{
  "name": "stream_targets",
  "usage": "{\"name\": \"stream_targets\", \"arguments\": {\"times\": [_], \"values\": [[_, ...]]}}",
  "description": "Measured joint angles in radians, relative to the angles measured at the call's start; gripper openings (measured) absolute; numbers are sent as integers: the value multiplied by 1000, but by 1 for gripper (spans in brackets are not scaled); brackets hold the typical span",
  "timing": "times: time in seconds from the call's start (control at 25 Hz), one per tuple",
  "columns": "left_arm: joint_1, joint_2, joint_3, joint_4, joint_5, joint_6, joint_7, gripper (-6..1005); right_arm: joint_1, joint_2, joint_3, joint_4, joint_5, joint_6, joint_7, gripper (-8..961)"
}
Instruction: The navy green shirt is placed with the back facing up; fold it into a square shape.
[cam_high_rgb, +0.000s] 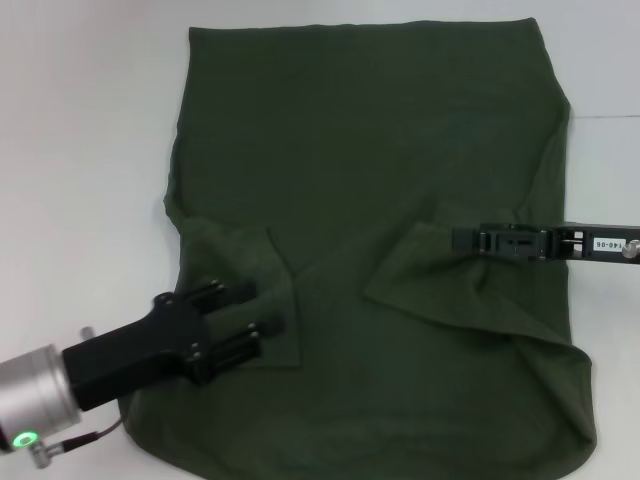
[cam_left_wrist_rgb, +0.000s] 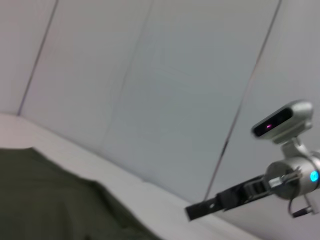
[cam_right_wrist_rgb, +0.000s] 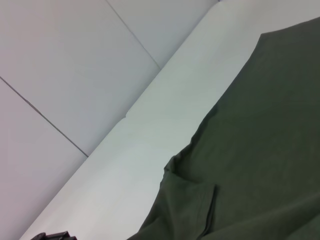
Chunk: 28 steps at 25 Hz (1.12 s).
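Observation:
The navy green shirt (cam_high_rgb: 370, 150) lies spread on the white table (cam_high_rgb: 80, 150), plain side up, with both sleeves folded inward over the body. My left gripper (cam_high_rgb: 252, 312) is open, well above the folded left sleeve (cam_high_rgb: 275, 285), both fingers over the flap. My right gripper (cam_high_rgb: 458, 240) reaches in from the right, its tip at the raised edge of the folded right sleeve (cam_high_rgb: 420, 275). The shirt also shows in the left wrist view (cam_left_wrist_rgb: 50, 200) and in the right wrist view (cam_right_wrist_rgb: 250, 150). The right arm (cam_left_wrist_rgb: 225, 200) shows far off in the left wrist view.
Bare white table surrounds the shirt on the left and far side. The shirt's lower right corner (cam_high_rgb: 570, 400) is rumpled near the table's front. Pale wall panels (cam_right_wrist_rgb: 60, 60) stand behind the table.

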Motion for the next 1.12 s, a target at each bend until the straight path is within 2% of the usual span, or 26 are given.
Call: {"name": "stream_targets", "arguments": {"times": [0.32,0.48,0.72,1.12], "values": [[93,0,-43,82,6,-46,-2,633,12,14,41,3,0,14,-14,918],[128,0,-70,124,50,-50,-7,635,14,17,48,3,8,19,-14,916],[159,0,-124,156,128,-41,-18,631,14,19,49,5,14,36,-14,915],[179,-3,-131,178,189,-68,-11,631,14,18,53,5,28,50,-16,914]]}}
